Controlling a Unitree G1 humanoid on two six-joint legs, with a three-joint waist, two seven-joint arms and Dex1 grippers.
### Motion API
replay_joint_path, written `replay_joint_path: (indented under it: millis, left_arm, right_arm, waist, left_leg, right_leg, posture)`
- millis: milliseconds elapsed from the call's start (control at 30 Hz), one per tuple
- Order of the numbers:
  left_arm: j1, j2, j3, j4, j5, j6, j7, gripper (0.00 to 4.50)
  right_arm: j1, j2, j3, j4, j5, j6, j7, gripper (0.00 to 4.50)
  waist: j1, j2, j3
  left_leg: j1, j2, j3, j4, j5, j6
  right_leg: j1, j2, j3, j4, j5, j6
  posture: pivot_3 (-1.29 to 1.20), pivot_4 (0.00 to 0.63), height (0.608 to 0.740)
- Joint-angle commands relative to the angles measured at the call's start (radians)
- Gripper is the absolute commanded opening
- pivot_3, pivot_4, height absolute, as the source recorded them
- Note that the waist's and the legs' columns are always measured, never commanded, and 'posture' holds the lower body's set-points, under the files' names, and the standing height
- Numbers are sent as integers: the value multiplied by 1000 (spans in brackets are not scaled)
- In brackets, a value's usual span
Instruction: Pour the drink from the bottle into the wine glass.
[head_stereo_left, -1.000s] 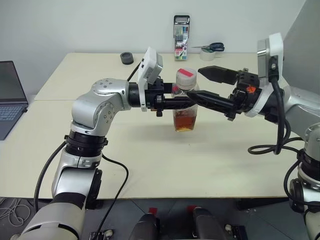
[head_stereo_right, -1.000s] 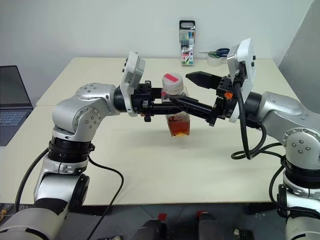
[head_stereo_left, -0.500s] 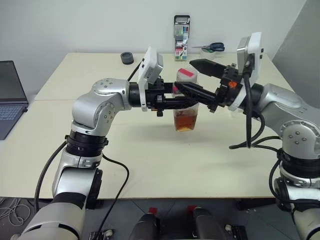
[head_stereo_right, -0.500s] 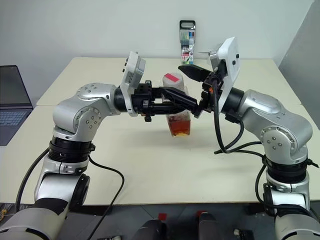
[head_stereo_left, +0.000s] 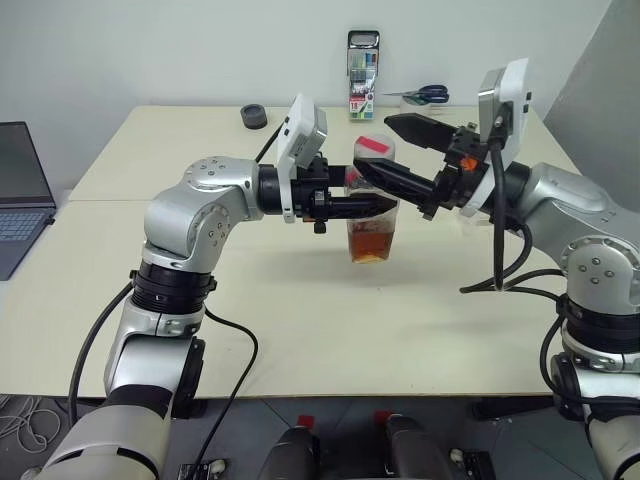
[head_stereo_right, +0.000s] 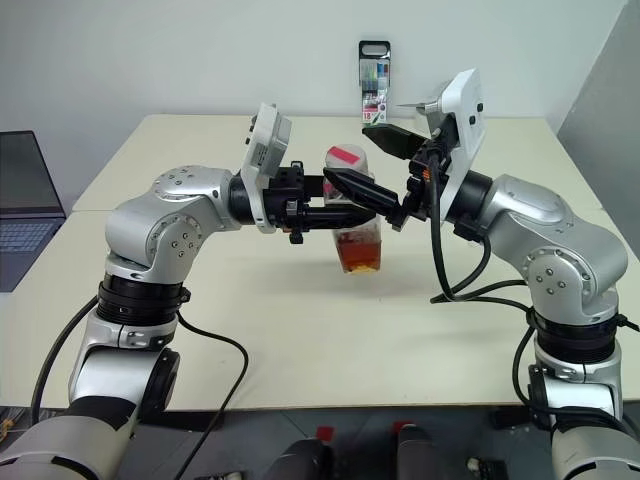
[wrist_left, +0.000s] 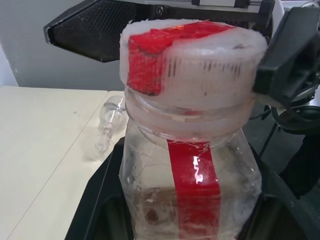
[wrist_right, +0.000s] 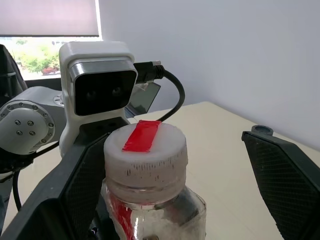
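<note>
Bottle (head_stereo_left: 372, 205) held upright above desk (head_stereo_left: 420, 300) in left gripper (head_stereo_left: 375, 205), clamped on body. Right gripper (head_stereo_left: 395, 150) wide open, straddling cap (wrist_right: 145, 150), empty. Risks: off-centre closing → cap slips; twisting w/ weak hold → bottle spins, drink (head_stereo_left: 371, 246) spills. Wine glass (wrist_left: 107, 125) lying on desk.

Head stereo pair looks down over the beige table (head_stereo_left: 300, 300); both wrist cams sit super close on the white-capped clear plastic bottle (wrist_right: 150, 165), facing each other.
</note>
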Motion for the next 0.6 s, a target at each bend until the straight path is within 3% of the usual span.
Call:
replay_joint_path:
  millis: [33,600]
  left_arm:
    - [-7,7,25,-51,-15,-15,-3,1974]
    - [-9,6,25,-50,-14,-18,-4,1974]
  right_arm:
    - [-2,-29,-53,-23,8,1,1,4466]
    - [12,-47,-81,-64,110,48,17,4466]
  waist:
    - [0,0,0]
    - [0,0,0]
  left_leg:
    - [0,0,0,0,0,0]
    - [0,0,0,0,0,0]
  right_leg:
    - [0,0,0,0,0,0]
    - [0,0,0,0,0,0]
  posture:
    - [0,150,740]
    - [0,150,740]
